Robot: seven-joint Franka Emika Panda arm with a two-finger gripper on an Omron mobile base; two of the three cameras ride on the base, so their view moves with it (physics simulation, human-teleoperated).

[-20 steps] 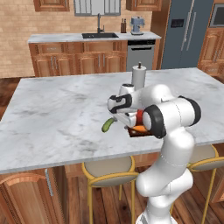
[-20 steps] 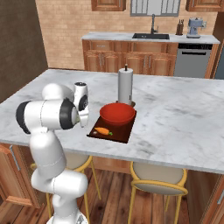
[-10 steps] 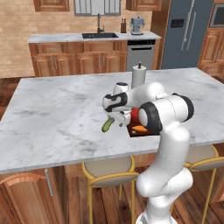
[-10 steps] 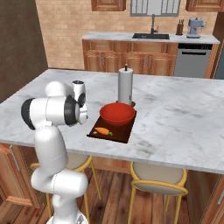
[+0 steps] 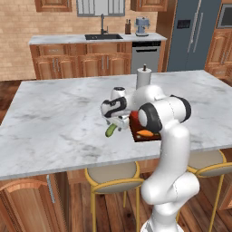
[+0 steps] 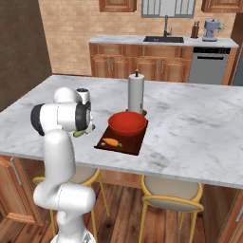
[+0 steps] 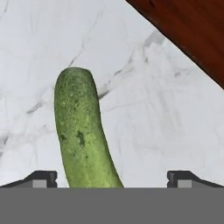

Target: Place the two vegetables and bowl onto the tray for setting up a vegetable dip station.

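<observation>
Hand view shows us the green cucumber (image 7: 81, 131) lying on the white marble counter (image 7: 144, 113), right below our gripper (image 7: 112, 177). Our two dark finger tips stand wide apart at the bottom, and the cucumber lies between them but much nearer one tip. Nothing is pinched yet, so our gripper is open and empty. A dark corner of the tray (image 7: 192, 35) peeks in at the top, so the tray is close to the cucumber. We think we hang over the cucumber this way so we can drop down and close on it, then carry it the short way to the tray. In the left base view, our gripper (image 5: 118, 121) sits just above the cucumber (image 5: 110, 130), which rests on the counter (image 5: 59, 113) just beside the tray (image 5: 144, 137). In the right base view, the red bowl (image 6: 127, 124) and the orange carrot (image 6: 111, 142) are on the tray (image 6: 128, 144) already, and the white paper-towel roll (image 6: 135, 93) stands behind them. So the cucumber is the last thing left to move. Since half a second ago, our arm has swung a little to the left and our hand has come closer over the cucumber. The cucumber, bowl, carrot and tray have all stayed where they were.
</observation>
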